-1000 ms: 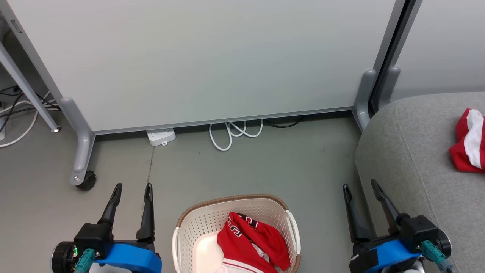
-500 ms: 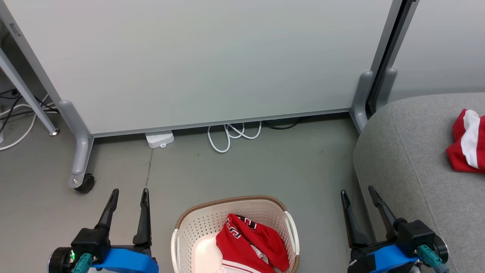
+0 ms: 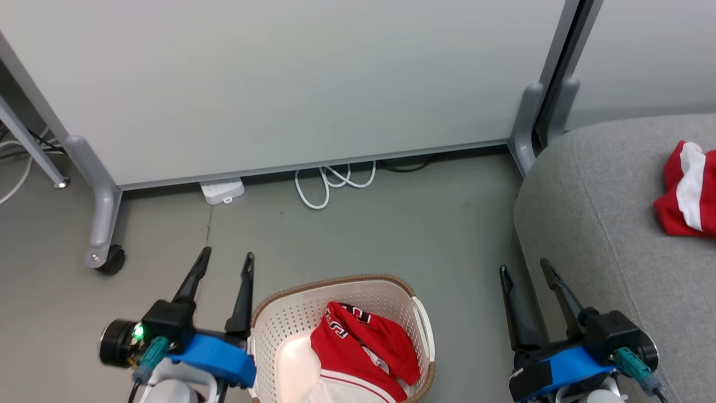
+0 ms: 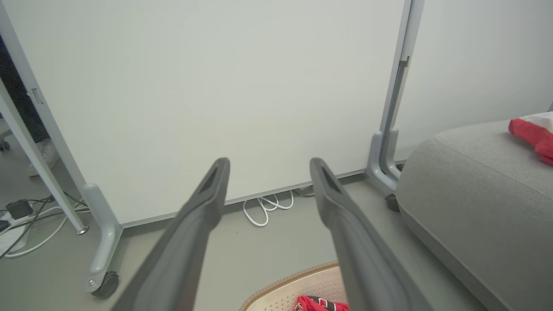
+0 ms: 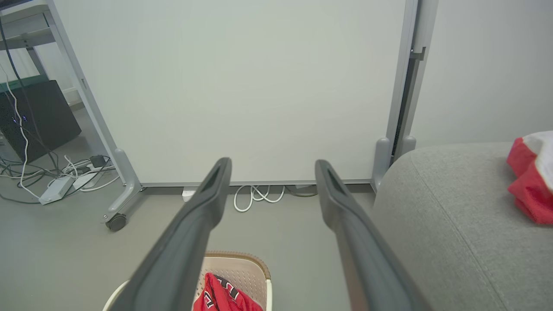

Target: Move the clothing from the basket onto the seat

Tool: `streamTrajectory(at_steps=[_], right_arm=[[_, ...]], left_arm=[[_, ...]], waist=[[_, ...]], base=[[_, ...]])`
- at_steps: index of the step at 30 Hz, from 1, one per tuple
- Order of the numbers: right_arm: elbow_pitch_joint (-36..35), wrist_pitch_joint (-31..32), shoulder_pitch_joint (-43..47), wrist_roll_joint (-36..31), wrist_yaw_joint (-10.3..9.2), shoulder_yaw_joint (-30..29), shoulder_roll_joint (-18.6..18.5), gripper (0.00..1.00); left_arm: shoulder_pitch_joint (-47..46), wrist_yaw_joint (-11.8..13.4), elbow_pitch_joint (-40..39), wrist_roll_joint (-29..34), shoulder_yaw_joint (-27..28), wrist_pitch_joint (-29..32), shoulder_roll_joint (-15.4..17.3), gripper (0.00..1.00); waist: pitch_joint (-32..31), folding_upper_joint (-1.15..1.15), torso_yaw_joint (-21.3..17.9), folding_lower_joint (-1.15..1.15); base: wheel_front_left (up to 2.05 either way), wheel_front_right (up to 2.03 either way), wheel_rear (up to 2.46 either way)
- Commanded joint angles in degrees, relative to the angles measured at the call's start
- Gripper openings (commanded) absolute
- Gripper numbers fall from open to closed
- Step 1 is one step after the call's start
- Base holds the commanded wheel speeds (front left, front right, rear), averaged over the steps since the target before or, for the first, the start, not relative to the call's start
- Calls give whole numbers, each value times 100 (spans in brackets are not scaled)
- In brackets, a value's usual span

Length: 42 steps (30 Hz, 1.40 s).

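Bright red, white-striped soft clothing (image 3: 358, 352) lies heaped in the cream-white perforated plastic basket (image 3: 330, 280) on the floor (image 3: 391, 235). One more piece rests on the large grey fabric seat (image 3: 604, 212). The left gripper (image 3: 227, 252) and the right gripper (image 3: 523, 265) spread their fingers wide, empty.

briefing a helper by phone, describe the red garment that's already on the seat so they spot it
Find the big grey seat on the robot's right. On top lies a crumpled red garment with a broad white stripe. Unlike the other red clothing, it is outside the basket.
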Motion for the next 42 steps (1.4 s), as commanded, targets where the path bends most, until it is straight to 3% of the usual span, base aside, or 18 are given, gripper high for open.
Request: streamTrajectory(at_steps=[1, 14, 26, 42], right_arm=[[-35, -3, -105, -2, -4, -17, 13, 100], [-267, -3, -797, -113, -4, -190, 10, 100], [-550, -3, -1545, -43, -3, -189, 11, 100], [-836, -3, -2222, 26, -3, -110, 11, 100]], left_arm=[[-179, -47, 101, 63, -103, -17, 49, 100], [-1605, -179, 1389, 127, -1217, -17, 308, 100], [-2802, -175, 2863, -375, -2283, -17, 520, 100], [-3939, -171, 4325, -937, -3204, -18, 620, 100]], waist=[[139, 0, -92, 0], [1305, 0, -599, 0], [2527, 0, -1012, 0], [3841, 0, -1255, 0]], base=[[0, 0, 0], [0, 0, 0], [0, 0, 0], [0, 0, 0]])
